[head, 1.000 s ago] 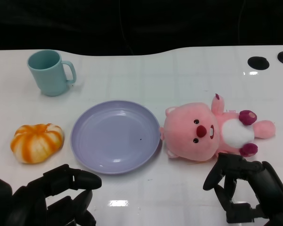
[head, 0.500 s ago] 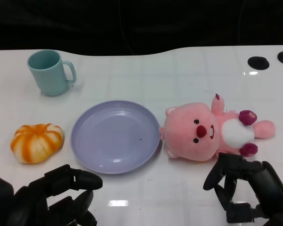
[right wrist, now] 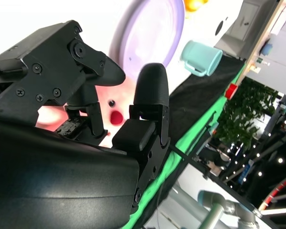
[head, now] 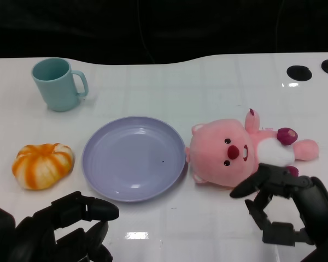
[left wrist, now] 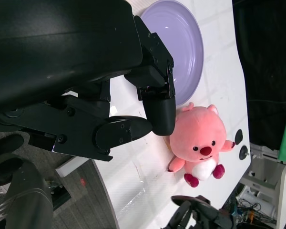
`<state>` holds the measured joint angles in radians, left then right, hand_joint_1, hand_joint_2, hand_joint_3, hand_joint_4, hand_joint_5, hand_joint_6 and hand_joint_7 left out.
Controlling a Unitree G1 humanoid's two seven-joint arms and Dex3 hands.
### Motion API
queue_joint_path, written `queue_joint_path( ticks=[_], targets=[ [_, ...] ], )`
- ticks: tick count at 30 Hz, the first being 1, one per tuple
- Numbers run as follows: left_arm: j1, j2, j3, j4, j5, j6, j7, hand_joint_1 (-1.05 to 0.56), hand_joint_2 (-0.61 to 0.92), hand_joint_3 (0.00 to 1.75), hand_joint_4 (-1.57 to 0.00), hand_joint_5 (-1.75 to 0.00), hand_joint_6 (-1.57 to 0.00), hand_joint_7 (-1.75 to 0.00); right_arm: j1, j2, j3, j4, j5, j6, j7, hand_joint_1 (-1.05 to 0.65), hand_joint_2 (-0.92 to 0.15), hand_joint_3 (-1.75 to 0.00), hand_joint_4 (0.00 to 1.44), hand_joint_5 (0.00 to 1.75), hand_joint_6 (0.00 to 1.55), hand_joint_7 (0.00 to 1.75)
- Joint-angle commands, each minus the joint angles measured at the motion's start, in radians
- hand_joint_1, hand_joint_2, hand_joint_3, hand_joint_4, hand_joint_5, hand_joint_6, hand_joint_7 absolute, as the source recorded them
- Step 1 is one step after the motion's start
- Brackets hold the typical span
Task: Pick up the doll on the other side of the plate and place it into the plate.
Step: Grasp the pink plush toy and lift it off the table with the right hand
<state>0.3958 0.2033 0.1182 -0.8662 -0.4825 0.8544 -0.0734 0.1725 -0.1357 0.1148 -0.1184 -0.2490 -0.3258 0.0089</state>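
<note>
A pink plush doll point(head: 241, 155) with a white belly lies on its back just right of the lavender plate point(head: 133, 158), its head touching the rim. The doll point(left wrist: 201, 143) and plate point(left wrist: 180, 44) show in the left wrist view too. My right hand point(head: 287, 206) hovers at the doll's near side, fingers spread and holding nothing, one finger reaching over the doll's lower foot. In the right wrist view, the doll's face point(right wrist: 110, 114) shows between the fingers. My left hand point(head: 60, 226) hovers at the near left, fingers closed and empty.
An orange and white pumpkin-shaped toy point(head: 42, 165) lies left of the plate. A teal mug point(head: 58, 83) stands at the far left. Two black round holes point(head: 299, 72) sit at the far right of the white table.
My right hand has moved forward and slightly up toward the doll, its fingers now overlapping the doll's near foot. Left hand, doll and plate have not moved.
</note>
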Motion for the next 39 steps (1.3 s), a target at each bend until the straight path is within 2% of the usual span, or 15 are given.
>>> queue_joint_path(
  ticks=[1, 2, 5, 7, 9, 12, 15, 19, 24, 28, 39],
  targets=[
    [-0.001, 0.005, 0.005, 0.005, 0.001, -0.008, -0.003, -0.23, 0.92, 0.49, -0.51, -1.66, -0.55, -1.19, -0.019, -0.017, -0.018, -0.048, -0.043, 0.041, -0.010, -0.16, -0.59, -0.76, 0.59, 1.13, 0.73, 0.60],
    [-0.001, 0.005, 0.005, 0.003, 0.000, -0.007, -0.002, -0.23, 0.92, 0.49, -0.51, -1.66, -0.55, -1.19, -0.024, -0.020, -0.020, -0.061, -0.061, 0.057, -0.010, -0.17, -0.60, -0.72, 0.59, 1.10, 0.73, 0.56],
    [-0.001, 0.001, 0.005, 0.002, -0.001, -0.005, 0.001, -0.23, 0.92, 0.49, -0.51, -1.65, -0.55, -1.19, -0.050, -0.050, -0.017, -0.125, -0.163, 0.165, 0.020, -0.25, -0.77, -0.36, 0.49, 0.86, 0.67, 0.32],
    [-0.001, -0.001, 0.006, -0.001, -0.003, 0.000, 0.004, -0.23, 0.92, 0.49, -0.51, -1.66, -0.55, -1.19, -0.068, -0.078, -0.010, -0.162, -0.240, 0.235, 0.047, -0.37, -0.86, -0.14, 0.40, 0.70, 0.52, 0.13],
    [0.002, -0.001, 0.005, -0.002, -0.002, -0.004, 0.002, -0.23, 0.92, 0.49, -0.50, -1.66, -0.55, -1.19, -0.086, -0.106, -0.003, -0.177, -0.305, 0.282, 0.066, -0.46, -0.89, -0.05, 0.36, 0.62, 0.42, 0.04],
    [0.006, 0.000, 0.003, -0.005, 0.002, -0.008, 0.002, -0.23, 0.92, 0.49, -0.50, -1.66, -0.55, -1.19, -0.111, -0.135, 0.011, -0.196, -0.392, 0.347, 0.093, -0.55, -0.89, -0.02, 0.29, 0.56, 0.34, 0.00],
    [0.007, 0.003, 0.003, -0.009, 0.003, -0.004, 0.002, -0.23, 0.92, 0.50, -0.49, -1.66, -0.54, -1.18, -0.134, -0.159, 0.028, -0.221, -0.468, 0.410, 0.134, -0.59, -0.88, -0.01, 0.15, 0.49, 0.28, 0.00],
    [0.008, 0.003, 0.003, -0.007, 0.005, -0.007, 0.002, -0.23, 0.92, 0.51, -0.50, -1.66, -0.55, -1.19, -0.171, -0.180, 0.045, -0.231, -0.555, 0.478, 0.181, -0.63, -0.86, 0.00, 0.02, 0.47, 0.22, 0.00],
    [0.010, -0.001, 0.005, -0.003, -0.001, -0.013, -0.003, -0.23, 0.92, 0.50, -0.50, -1.66, -0.55, -1.19, -0.222, -0.195, 0.074, -0.228, -0.636, 0.556, 0.255, -0.67, -0.85, 0.00, 0.00, 0.35, 0.18, 0.01],
    [0.012, -0.005, 0.003, -0.009, 0.001, -0.009, 0.004, -0.22, 0.92, 0.50, -0.50, -1.67, -0.55, -1.19, -0.268, -0.202, 0.102, -0.195, -0.686, 0.595, 0.295, -0.57, -0.78, 0.00, 0.00, 0.29, 0.20, 0.01],
    [0.020, -0.006, -0.001, -0.024, 0.010, -0.008, 0.009, -0.23, 0.92, 0.50, -0.50, -1.67, -0.55, -1.20, -0.369, -0.202, 0.155, -0.080, -0.744, 0.649, 0.328, -0.45, -0.74, 0.00, 0.00, 0.28, 0.23, 0.01]
  ],
)
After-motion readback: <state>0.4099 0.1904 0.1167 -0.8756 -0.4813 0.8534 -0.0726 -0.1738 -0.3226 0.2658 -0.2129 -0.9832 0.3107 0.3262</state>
